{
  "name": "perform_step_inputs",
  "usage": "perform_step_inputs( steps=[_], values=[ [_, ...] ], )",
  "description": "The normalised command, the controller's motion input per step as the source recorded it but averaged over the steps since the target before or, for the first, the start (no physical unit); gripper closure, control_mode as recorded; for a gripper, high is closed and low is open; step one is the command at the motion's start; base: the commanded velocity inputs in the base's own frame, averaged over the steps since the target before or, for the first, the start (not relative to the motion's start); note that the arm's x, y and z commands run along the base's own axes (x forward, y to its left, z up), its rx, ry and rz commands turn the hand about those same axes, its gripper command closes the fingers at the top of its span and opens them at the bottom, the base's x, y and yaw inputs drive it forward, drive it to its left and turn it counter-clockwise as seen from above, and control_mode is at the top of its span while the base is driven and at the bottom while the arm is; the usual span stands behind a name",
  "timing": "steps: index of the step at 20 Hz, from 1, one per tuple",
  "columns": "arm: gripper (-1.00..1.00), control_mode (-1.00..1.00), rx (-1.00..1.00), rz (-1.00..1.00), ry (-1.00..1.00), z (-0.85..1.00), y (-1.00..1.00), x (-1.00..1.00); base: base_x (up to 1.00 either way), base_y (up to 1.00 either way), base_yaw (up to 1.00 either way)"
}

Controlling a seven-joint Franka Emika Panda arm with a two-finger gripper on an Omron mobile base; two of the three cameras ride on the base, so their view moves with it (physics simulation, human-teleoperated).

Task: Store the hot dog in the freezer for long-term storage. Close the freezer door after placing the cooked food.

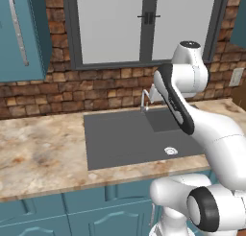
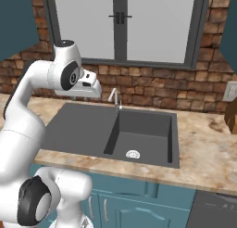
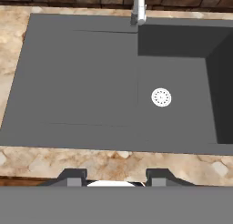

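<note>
Dark grey sink (image 3: 82,91) sunk in speckled stone counter (image 1: 38,153), silver tap (image 2: 114,98) behind, brick beyond. Gripper (image 3: 116,176) above its near edge, fingertips apart, empty.

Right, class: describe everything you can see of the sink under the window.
The sink is dark grey and matte, set flush into the mottled beige stone counter. Seen from the front, its left part is a flat drainboard; its right part is a deeper rectangular basin with a small round white drain in its floor. A slim silver faucet stands at its back edge, before the brick wall. Nothing lies in it.
</note>
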Motion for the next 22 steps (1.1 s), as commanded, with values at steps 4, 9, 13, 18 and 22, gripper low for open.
perform_step_inputs(
  steps=[4,9,13,18,22],
  values=[
    [-1.0,1.0,0.0,0.0,0.0,0.0,0.0,0.0,0.0,0.0,0.0],
    [-1.0,1.0,0.0,0.0,0.0,0.0,0.0,0.0,-0.08,0.0,0.0],
    [-1.0,1.0,0.0,0.0,0.0,0.0,0.0,0.0,-0.16,0.01,0.0],
    [-1.0,1.0,0.0,0.0,0.0,0.0,0.0,0.0,-0.4,0.07,-0.07],
    [-1.0,1.0,0.0,0.0,0.0,0.0,0.0,0.0,-0.44,0.28,-0.11]
  ],
)
